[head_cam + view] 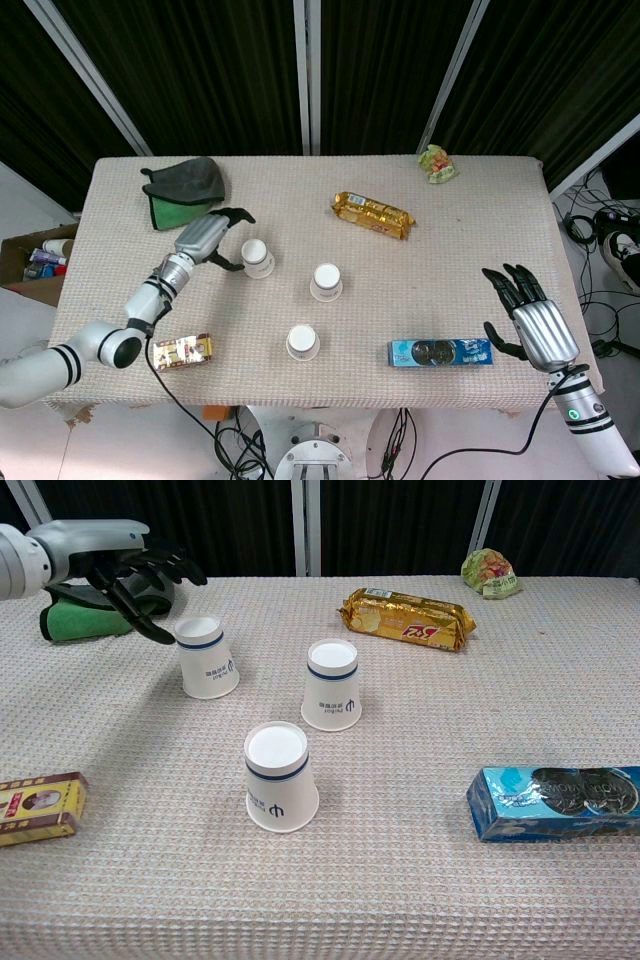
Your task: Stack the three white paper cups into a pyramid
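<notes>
Three white paper cups stand upside down on the table, apart from one another: a far-left cup (257,257) (206,657), a middle cup (326,281) (331,685) and a near cup (302,342) (279,776). My left hand (212,238) (130,565) hovers just left of the far-left cup, fingers spread, thumb close to its rim, holding nothing. My right hand (531,318) hangs open over the table's right side, seen only in the head view.
A yellow snack box (182,350) (38,807) lies near the front left, a blue biscuit pack (440,352) (555,802) at the front right. A gold biscuit pack (372,215) (405,619), a green-grey cloth (184,190) (98,608) and a small green packet (437,163) (489,573) lie further back.
</notes>
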